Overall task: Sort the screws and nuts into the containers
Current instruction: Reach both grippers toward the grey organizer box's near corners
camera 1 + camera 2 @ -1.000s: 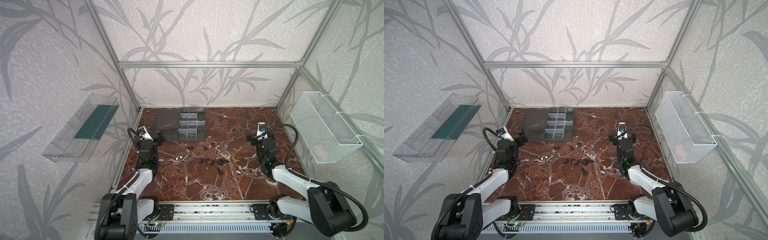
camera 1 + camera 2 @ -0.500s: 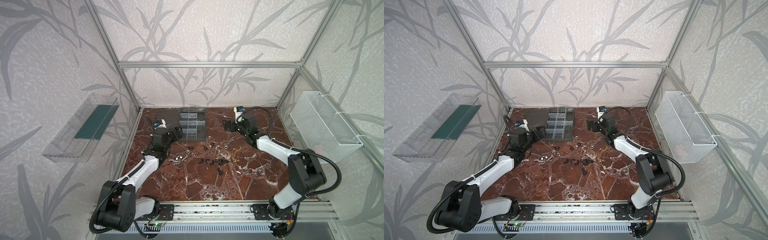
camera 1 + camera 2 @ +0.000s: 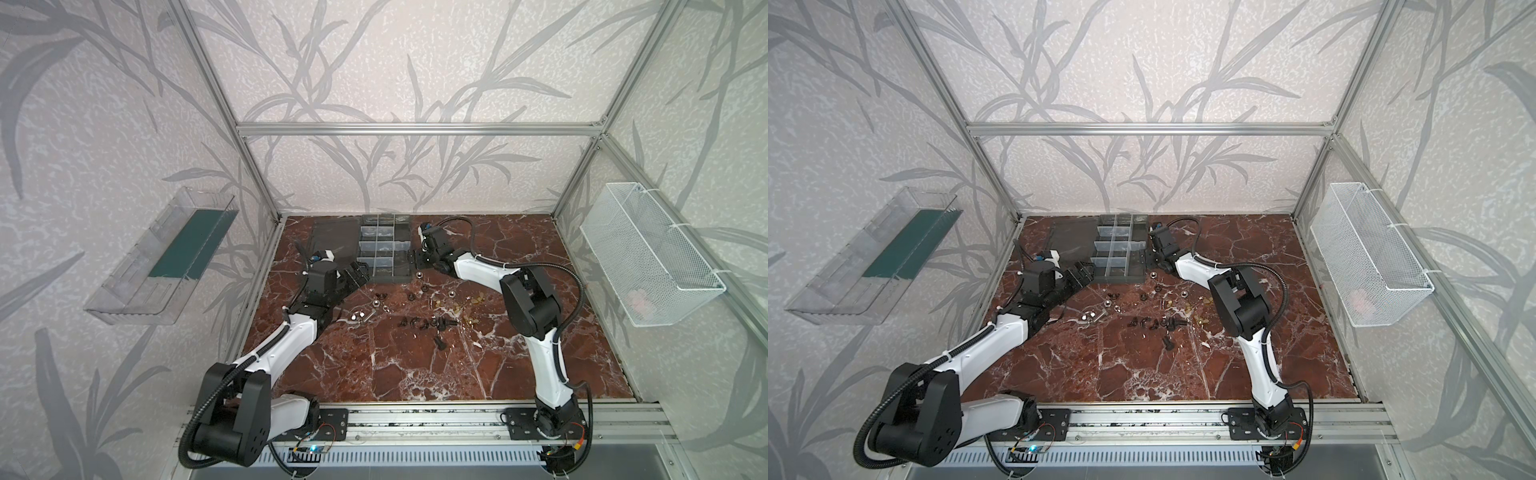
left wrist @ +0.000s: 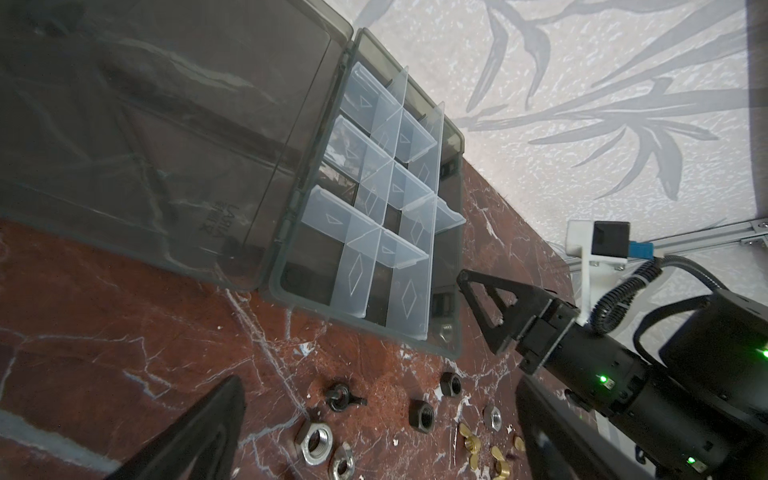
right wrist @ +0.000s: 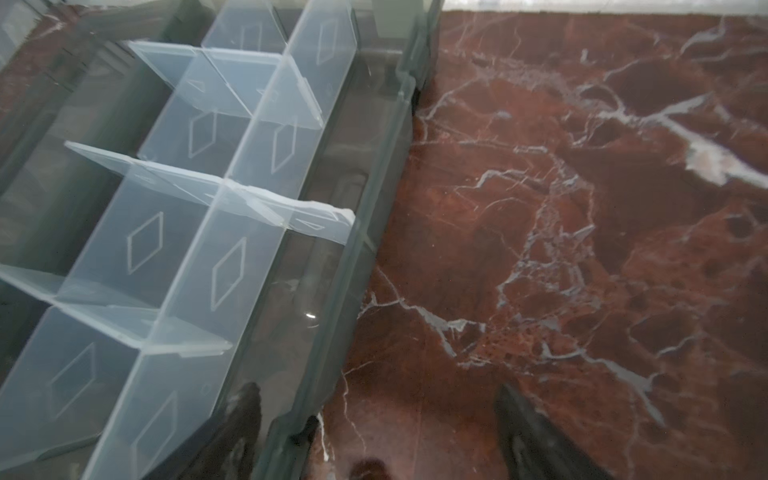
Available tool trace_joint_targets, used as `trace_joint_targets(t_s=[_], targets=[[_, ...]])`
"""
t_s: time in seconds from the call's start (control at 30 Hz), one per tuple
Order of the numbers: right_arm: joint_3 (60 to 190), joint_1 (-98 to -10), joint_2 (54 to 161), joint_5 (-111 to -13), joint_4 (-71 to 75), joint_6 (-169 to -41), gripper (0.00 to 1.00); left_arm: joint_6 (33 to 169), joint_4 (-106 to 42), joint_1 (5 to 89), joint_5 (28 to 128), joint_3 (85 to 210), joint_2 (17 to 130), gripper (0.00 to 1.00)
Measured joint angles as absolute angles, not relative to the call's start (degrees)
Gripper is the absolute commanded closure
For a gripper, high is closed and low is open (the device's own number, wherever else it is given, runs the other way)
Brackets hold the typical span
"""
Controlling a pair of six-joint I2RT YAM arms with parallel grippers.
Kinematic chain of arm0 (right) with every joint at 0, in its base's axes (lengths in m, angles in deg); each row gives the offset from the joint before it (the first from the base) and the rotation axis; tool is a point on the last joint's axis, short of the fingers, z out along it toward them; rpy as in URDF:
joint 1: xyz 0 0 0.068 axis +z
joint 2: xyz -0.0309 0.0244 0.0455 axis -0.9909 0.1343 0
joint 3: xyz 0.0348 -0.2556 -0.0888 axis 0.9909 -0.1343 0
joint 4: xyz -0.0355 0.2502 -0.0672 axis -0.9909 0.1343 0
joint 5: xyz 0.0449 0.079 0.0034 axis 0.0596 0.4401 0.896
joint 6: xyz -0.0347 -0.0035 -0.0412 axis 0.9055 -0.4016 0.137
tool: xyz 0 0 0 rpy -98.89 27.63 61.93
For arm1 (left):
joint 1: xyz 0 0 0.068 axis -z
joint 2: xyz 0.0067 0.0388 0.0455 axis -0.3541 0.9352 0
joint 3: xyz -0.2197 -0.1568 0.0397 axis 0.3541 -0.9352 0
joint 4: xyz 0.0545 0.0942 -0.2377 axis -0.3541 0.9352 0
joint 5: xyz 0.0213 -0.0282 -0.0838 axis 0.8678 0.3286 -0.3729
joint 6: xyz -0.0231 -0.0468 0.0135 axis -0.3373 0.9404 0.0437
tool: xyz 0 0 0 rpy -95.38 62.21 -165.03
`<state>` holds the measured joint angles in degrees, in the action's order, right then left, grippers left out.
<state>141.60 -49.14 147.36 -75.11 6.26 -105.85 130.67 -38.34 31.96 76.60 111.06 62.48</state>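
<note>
The dark grey organiser case (image 3: 390,279) (image 3: 1119,279) stands at the back of the marble table, its containers (image 4: 374,266) split by clear dividers. Nuts in silver (image 4: 316,442), black (image 4: 422,413) and brass (image 4: 469,442) lie loose in front of it. Black screws (image 3: 419,323) (image 3: 1152,323) lie further forward. My left gripper (image 3: 359,275) (image 4: 378,386) is open and empty, low over the nuts by the case's front left corner. My right gripper (image 3: 417,261) (image 5: 374,392) is open astride the case's right wall (image 5: 374,174), one finger inside and one outside.
The smoky lid (image 3: 332,239) lies flat, open to the left of the case. A clear tray with a green strip (image 3: 166,257) hangs on the left wall. A white mesh basket (image 3: 648,257) hangs on the right wall. Aluminium frame posts rise at the back corners.
Both arms have swung from the table's sides up to the case. The right gripper came down over the case's right wall. The left gripper came to the case's front left corner.
</note>
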Motion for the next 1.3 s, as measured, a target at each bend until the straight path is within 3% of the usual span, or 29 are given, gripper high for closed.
trace_joint_targets(t_s=[0.13,0.4,1.3], targets=[[145.22,-48.18,150.16,-76.15,7.77,-107.14,0.22,131.65,-38.82,31.99,76.45,109.2,62.26,0.01],[145.86,-47.52,150.57,-78.06,8.56,-108.61,0.26,132.57,-39.96,32.01,77.3,108.04,62.08,0.01],[135.08,-44.44,145.66,-79.52,5.58,-108.48,0.27,139.45,-55.81,31.99,75.42,110.9,82.11,0.01]])
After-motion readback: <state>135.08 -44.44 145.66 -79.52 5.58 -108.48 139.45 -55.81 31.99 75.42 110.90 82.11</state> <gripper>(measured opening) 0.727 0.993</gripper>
